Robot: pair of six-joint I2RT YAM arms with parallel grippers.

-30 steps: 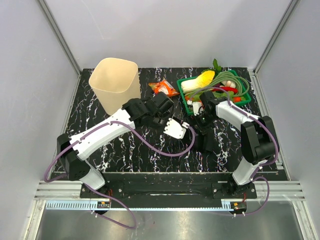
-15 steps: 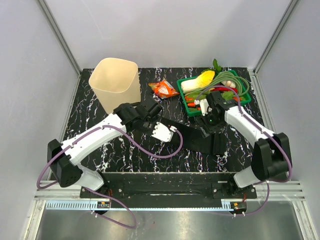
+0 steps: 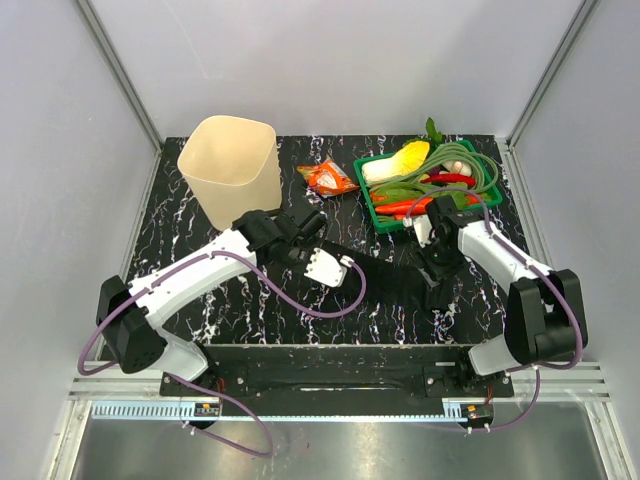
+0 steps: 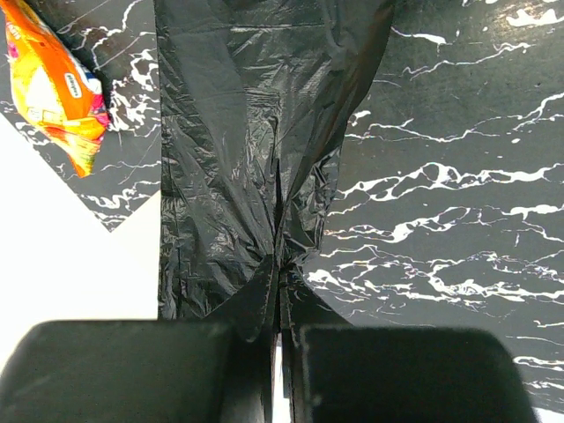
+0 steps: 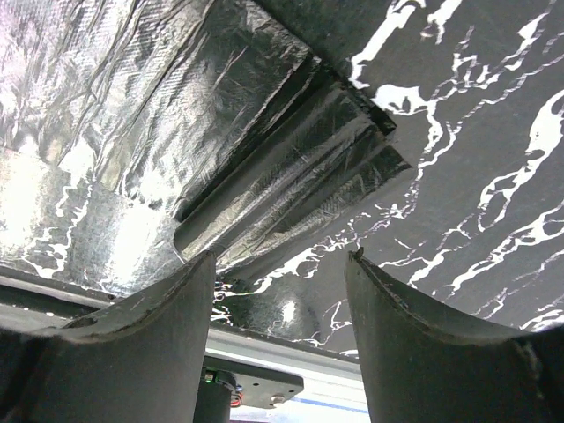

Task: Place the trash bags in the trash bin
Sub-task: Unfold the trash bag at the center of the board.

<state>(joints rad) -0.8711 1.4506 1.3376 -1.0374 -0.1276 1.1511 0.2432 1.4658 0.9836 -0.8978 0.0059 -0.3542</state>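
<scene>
Pinching the trash bag (image 4: 256, 159) (bunched edge) is the left gripper (image 4: 280, 328).

Top view: bright, even, diffuse light from above; only faint, soft shadows lie on the table (image 3: 240, 310), and a strip of glare runs along the near metal rail (image 3: 330, 410). Left wrist view: trash bag (image 4: 256, 150) sharp, with fine glints on its creases; left gripper (image 4: 280, 352) dark and defocused; lower left burnt out to white. Right wrist view: strong glare silvers the bag at left; right gripper (image 5: 280, 260) dark and softly blurred
</scene>
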